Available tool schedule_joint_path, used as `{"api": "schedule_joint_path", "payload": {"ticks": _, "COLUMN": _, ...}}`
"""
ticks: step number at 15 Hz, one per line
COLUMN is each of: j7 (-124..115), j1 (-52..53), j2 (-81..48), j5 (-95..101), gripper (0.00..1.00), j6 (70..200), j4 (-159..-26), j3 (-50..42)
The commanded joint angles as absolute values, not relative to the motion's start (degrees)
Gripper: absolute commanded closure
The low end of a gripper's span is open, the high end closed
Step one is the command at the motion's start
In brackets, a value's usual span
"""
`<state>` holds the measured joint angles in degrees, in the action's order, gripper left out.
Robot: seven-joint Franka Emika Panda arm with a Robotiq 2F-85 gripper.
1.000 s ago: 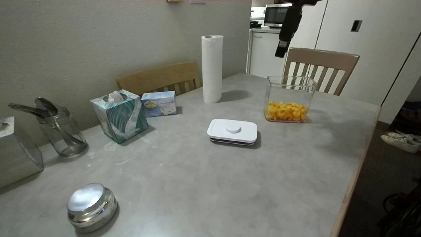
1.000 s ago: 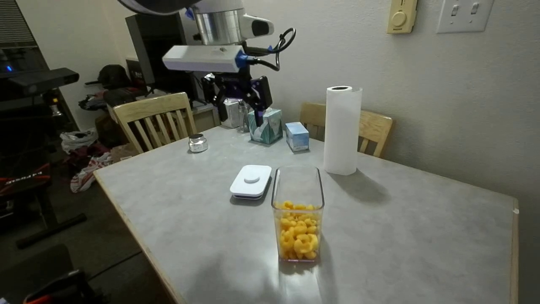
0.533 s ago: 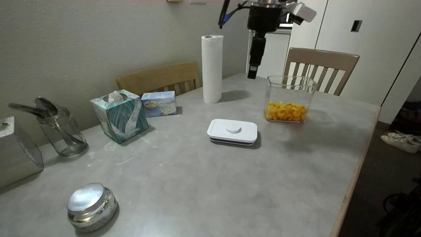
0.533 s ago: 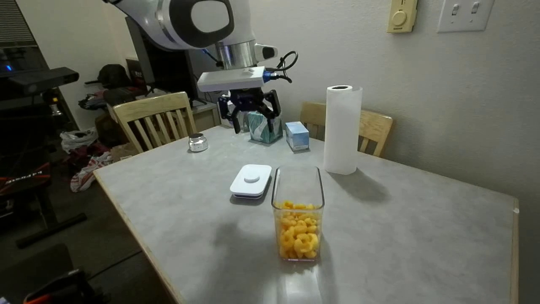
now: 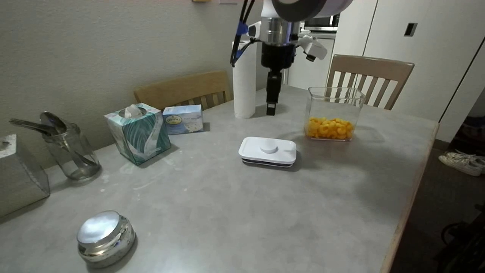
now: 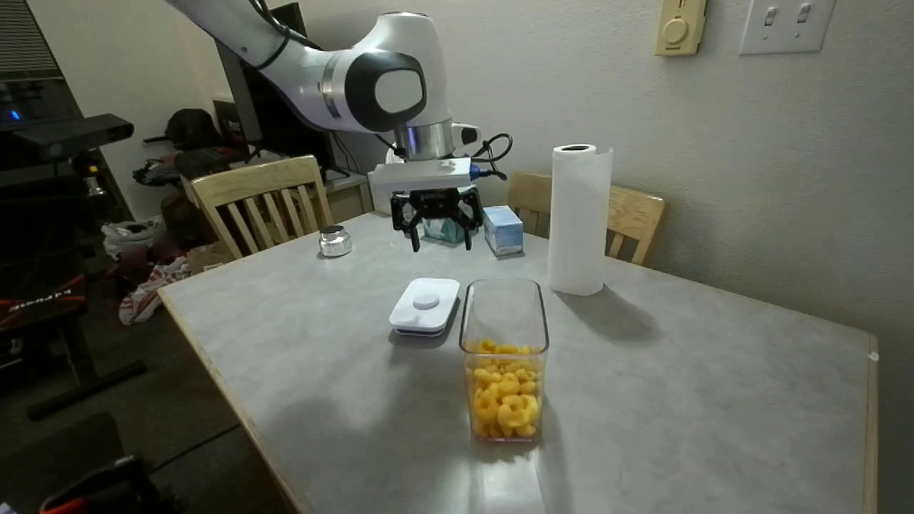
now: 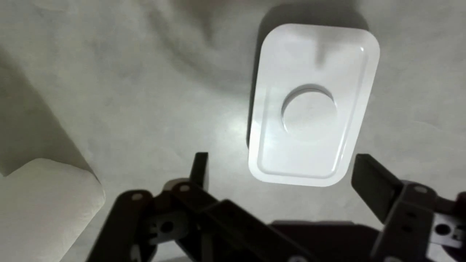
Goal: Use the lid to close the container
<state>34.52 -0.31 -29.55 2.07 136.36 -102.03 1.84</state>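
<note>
In an exterior view we have, left to right, the lid (image 6: 421, 313) lying on the table (image 6: 321, 371); then the gripper (image 6: 442, 246), poised higher, spread wide and holding nothing; then the uncovered container (image 6: 505, 354), upright. In the wrist view the lid sits off the gripper's midline, so we should centre over its raised knob (image 7: 311, 115) before lowering, then squeeze gently and lift level.
</note>
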Motion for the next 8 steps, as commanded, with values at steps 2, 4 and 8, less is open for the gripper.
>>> {"api": "schedule_joint_path", "payload": {"ticks": 2, "j7": 35.6, "j1": -3.4, "j2": -33.6, "j5": -0.1, "gripper": 0.00, "j6": 132.8, "j4": -98.5, "j3": 5.8}}
{"api": "schedule_joint_path", "payload": {"ticks": 4, "j7": 34.1, "j1": -2.7, "j2": -32.7, "j5": 1.7, "gripper": 0.00, "j6": 134.3, "j4": -100.3, "j3": 5.3}}
{"api": "schedule_joint_path", "payload": {"ticks": 8, "j7": 34.2, "j1": -2.9, "j2": -33.5, "j5": 1.4, "gripper": 0.00, "j6": 133.1, "j4": -99.2, "j3": 5.9}}
